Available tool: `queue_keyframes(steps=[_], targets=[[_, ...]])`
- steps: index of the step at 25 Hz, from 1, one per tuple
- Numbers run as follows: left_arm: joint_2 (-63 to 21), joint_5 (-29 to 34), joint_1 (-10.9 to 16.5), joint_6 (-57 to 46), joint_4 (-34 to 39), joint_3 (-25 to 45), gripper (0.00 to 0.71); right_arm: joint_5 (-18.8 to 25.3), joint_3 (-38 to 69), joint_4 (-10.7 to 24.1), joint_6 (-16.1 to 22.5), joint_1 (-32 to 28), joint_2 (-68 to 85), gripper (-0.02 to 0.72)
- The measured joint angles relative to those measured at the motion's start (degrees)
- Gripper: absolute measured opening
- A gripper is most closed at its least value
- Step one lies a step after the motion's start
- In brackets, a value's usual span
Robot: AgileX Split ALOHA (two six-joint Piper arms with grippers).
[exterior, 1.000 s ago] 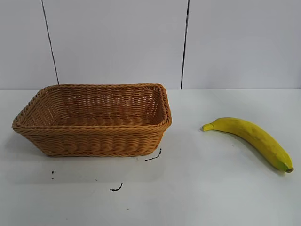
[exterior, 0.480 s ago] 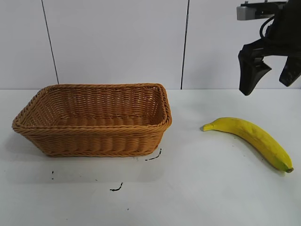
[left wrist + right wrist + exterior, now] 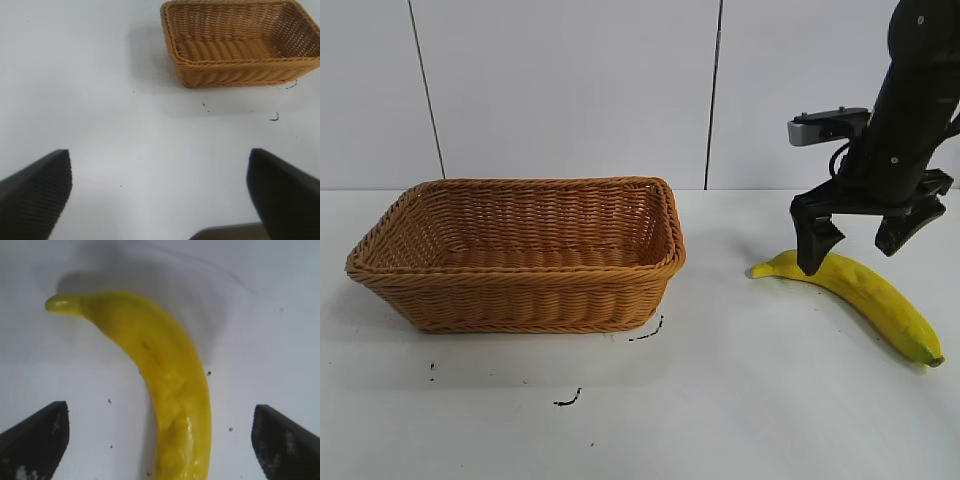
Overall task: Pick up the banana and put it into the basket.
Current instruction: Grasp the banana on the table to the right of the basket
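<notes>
Wicker fills the left half of the exterior view: a rectangular tan-orange woven basket (image 3: 520, 255) with flared sides and a braided rim sits on the white table (image 3: 720, 410), nothing showing inside it; a few small black marks (image 3: 567, 400) dot the tabletop in front of it and beside its near right corner; behind the table stands a pale panelled wall (image 3: 570, 90) with thin dark seams.

Well apart from the basket, to its right, lies a long curved yellow banana (image 3: 860, 295) with a narrow stem end pointing toward the basket and a greenish, dark-pointed tip at the far right, flat on the table.

Over the banana's basket-side half hangs the black right gripper (image 3: 855, 245), pointing steeply downward, its two fingers spread wide; one fingertip (image 3: 810, 262) overlaps the banana's upper edge in the exterior view, the other sits higher and to the right; whether anything touches the fruit cannot be told from there. From the right wrist camera the banana (image 3: 165, 385) runs between the two dark fingertips (image 3: 35, 435), with bare table on both sides of it; nothing is clamped.

From the left wrist camera the left gripper (image 3: 160, 200) shows its dark fingers standing wide apart over bare table, the basket (image 3: 240, 65) well beyond them; this arm does not appear in the exterior view.
</notes>
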State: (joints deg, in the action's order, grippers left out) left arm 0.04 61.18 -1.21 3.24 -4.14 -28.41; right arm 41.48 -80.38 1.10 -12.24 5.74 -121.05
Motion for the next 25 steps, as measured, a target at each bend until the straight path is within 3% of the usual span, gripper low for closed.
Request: queue_keyframes(steps=[13, 16, 20, 25], targets=[[0.0, 0.0, 0.0, 0.0, 0.0, 0.0, 0.69, -0.62, 0.0, 0.4, 0.97, 0.0, -3.46, 0.685], [0.0, 0.0, 0.0, 0.0, 0.0, 0.0, 0.69, -0.32, 0.0, 0.43, 2.16, 0.0, -4.0, 0.591], [0.0, 0.0, 0.0, 0.0, 0.0, 0.0, 0.69, -0.17, 0.0, 0.57, 3.41, -0.25, -4.0, 0.288], [0.0, 0.0, 0.0, 0.0, 0.0, 0.0, 0.69, 0.87, -0.18, 1.23, 3.41, -0.45, -3.39, 0.298]])
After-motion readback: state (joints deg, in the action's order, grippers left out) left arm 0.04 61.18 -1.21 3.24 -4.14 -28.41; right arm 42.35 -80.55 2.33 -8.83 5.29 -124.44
